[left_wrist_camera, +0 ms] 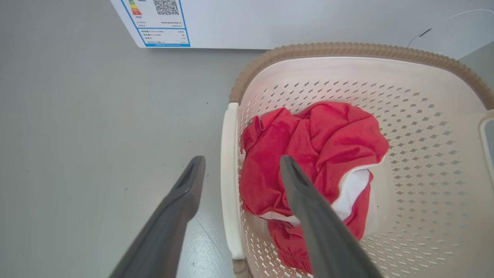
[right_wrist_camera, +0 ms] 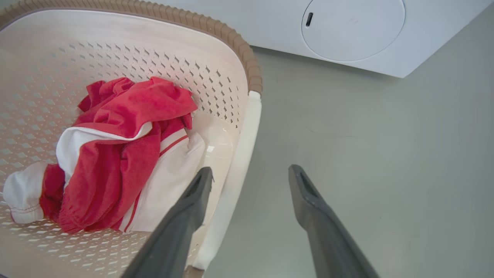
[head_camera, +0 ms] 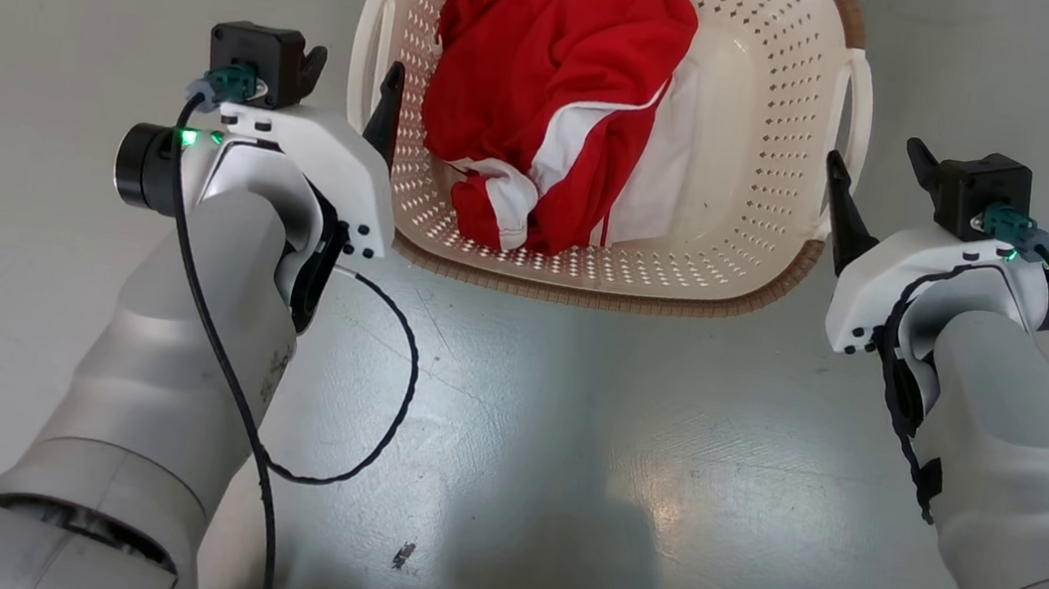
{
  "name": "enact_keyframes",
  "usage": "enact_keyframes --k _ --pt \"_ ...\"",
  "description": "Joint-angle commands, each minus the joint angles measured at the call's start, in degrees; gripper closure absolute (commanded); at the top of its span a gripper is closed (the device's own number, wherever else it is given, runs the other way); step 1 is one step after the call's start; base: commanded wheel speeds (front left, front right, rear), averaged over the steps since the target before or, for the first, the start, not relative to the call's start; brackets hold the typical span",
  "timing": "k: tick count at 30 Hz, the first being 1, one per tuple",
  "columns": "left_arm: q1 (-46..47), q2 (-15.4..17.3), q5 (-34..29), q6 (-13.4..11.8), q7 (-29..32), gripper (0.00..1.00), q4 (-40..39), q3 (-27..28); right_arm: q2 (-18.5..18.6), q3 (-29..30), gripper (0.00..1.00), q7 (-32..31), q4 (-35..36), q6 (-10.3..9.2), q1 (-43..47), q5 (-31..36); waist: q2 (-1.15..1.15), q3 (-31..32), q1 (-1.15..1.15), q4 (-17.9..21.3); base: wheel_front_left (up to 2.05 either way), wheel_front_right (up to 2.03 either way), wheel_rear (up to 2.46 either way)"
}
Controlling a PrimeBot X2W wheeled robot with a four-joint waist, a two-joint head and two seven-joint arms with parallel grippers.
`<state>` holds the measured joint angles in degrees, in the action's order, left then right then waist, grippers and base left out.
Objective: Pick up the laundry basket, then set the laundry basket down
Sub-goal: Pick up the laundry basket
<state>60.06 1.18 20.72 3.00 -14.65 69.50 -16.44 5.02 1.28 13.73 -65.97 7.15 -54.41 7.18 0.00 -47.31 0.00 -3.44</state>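
**Q:** Where does the laundry basket (head_camera: 778,106) stand?

**A:** On the grey floor (head_camera: 569,420), upright. The white washing machine (right_wrist_camera: 347,31) is just behind the basket's far rim. A crumpled red-and-white garment (head_camera: 550,88) lies inside it.

**Q:** And the left gripper (head_camera: 356,72)?

**A:** It is at the basket's left handle (left_wrist_camera: 228,173). The fingers are spread wide: one is outside the handle and the other inside the basket, above the garment. Whether they touch the handle cannot be told.

**Q:** The right gripper (head_camera: 875,155)?

**A:** It mirrors the left at the basket's right handle (right_wrist_camera: 239,166). The fingers are again spread, one inside the basket wall and one outside it. Nothing is pinched.
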Motion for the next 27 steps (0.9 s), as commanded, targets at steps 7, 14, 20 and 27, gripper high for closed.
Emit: enact_keyframes --k 7,14,20,27 --pt "1.6 1.7 1.0 -0.7 0.1 0.00 1.4 -0.9 -1.5 -1.7 0.00 1.2 -0.5 0.34 -1.0 0.7 0.00 -1.0 0.00 0.3 0.00 0.00 0.00" --pt "4.9 1.7 1.6 -1.1 2.7 0.00 2.9 -1.7 -1.9 -2.6 0.00 1.1 -1.9 0.34 -4.2 0.2 0.00 -3.2 0.00 0.8 0.00 0.00 0.00" --pt "6.4 2.0 1.8 -1.6 4.6 0.00 3.5 -2.1 -2.1 -3.6 0.00 0.1 -3.5 0.34 -6.2 -0.9 0.00 -4.4 0.00 1.1 0.00 0.00 0.00" --pt "8.3 2.2 2.1 -1.3 7.4 0.00 3.9 -2.7 -2.1 -6.9 0.00 -1.7 -4.8 0.34 -8.2 -5.5 0.00 -5.4 0.00 1.2 0.00 0.00 0.00"
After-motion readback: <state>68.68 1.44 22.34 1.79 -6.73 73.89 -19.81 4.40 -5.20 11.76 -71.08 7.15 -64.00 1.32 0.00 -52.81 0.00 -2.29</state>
